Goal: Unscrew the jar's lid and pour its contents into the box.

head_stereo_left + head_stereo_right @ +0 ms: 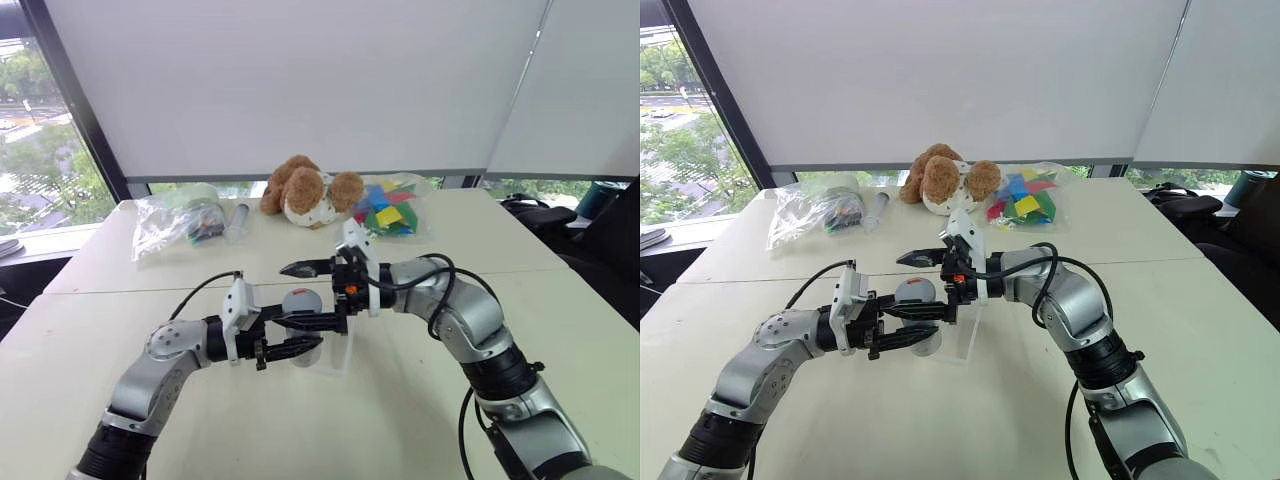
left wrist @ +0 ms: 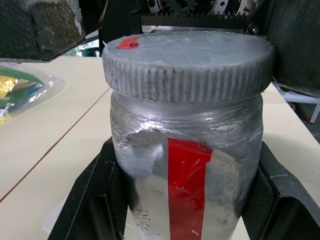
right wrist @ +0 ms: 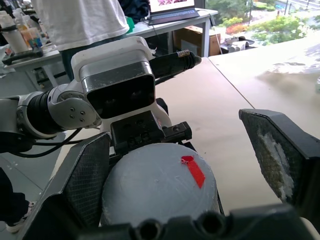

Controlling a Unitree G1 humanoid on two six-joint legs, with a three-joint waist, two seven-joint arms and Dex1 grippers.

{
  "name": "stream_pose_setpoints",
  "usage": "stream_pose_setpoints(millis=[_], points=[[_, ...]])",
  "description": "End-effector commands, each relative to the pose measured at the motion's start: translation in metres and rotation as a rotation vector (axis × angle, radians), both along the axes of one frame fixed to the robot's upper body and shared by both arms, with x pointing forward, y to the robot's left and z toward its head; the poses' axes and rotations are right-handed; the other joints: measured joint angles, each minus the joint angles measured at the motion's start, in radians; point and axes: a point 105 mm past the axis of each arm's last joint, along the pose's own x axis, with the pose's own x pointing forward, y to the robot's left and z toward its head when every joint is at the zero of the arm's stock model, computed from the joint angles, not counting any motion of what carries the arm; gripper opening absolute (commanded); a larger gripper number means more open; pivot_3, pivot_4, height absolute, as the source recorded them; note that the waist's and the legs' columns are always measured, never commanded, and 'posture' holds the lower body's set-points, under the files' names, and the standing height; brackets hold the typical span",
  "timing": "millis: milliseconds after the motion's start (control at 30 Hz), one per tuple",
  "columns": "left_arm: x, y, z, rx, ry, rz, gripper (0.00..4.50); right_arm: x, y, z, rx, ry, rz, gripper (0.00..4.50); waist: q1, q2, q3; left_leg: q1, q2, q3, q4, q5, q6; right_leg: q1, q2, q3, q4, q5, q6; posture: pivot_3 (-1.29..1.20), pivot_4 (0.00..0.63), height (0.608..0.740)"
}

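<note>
My left gripper (image 1: pixel 293 337) is shut on the jar (image 2: pixel 185 165), a cloudy clear cylinder with a red strip, and holds it upright above the table. The grey ribbed lid (image 2: pixel 187 60), marked with a small red tag, sits on the jar. My right gripper (image 3: pixel 182 170) is open and reaches in from the right. Its two fingers (image 3: pixel 85 180) stand on either side of the lid (image 1: pixel 302 300) with a gap showing on one side only. The box (image 1: pixel 338 352), a shallow clear tray, lies on the table just below and to the right of the jar. The contents cannot be made out through the cloudy wall.
At the back of the table (image 1: pixel 450 400) lie a brown-and-white plush dog (image 1: pixel 310 192), a bag of coloured blocks (image 1: pixel 390 208), a clear bag of small items (image 1: pixel 175 222) and a thin tube (image 1: pixel 238 220). A person in a white shirt (image 3: pixel 80 20) stands at a desk behind.
</note>
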Motion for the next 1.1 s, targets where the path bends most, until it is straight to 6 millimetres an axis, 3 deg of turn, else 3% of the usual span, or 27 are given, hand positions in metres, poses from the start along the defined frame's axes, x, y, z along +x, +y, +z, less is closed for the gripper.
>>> stream_pose_setpoints(millis=[33,667,833,1000,1100], points=[[-0.004,-0.002,0.012,-0.015,-0.062,-0.023,2.2,0.007,-0.014,0.013,0.025,-0.045,-0.03,4.46,0.0,0.0,0.0,0.0,0.0,0.0,0.0,0.0,0.0,0.0,0.0,0.0,0.0,0.0,0.0,0.0,0.15,0.74],[-0.005,0.001,0.011,-0.01,-0.065,-0.008,2.2,0.003,-0.046,0.006,0.053,0.048,-0.002,4.46,0.001,0.0,0.0,0.0,0.0,0.0,0.0,0.0,0.0,0.0,0.0,0.0,0.0,0.0,0.0,0.0,0.15,0.74],[-0.005,0.002,0.011,-0.008,-0.065,-0.005,2.2,-0.018,-0.051,0.017,0.108,0.074,0.132,4.46,0.001,0.0,0.0,0.0,0.0,0.0,0.0,0.0,0.0,0.0,0.0,0.0,0.0,0.0,0.0,0.0,0.15,0.74],[-0.005,0.002,0.013,-0.007,-0.062,-0.005,2.2,-0.029,-0.038,0.023,0.096,0.06,0.182,4.46,-0.001,0.0,0.0,0.0,0.0,0.0,0.0,0.0,0.0,0.0,0.0,0.0,0.0,0.0,0.0,0.0,0.15,0.74],[-0.005,0.001,0.013,-0.008,-0.059,-0.009,2.2,-0.021,-0.023,0.019,0.05,0.016,0.13,4.46,-0.002,0.0,0.0,0.0,0.0,0.0,0.0,0.0,0.0,0.0,0.0,0.0,0.0,0.0,0.0,0.0,0.15,0.74]])
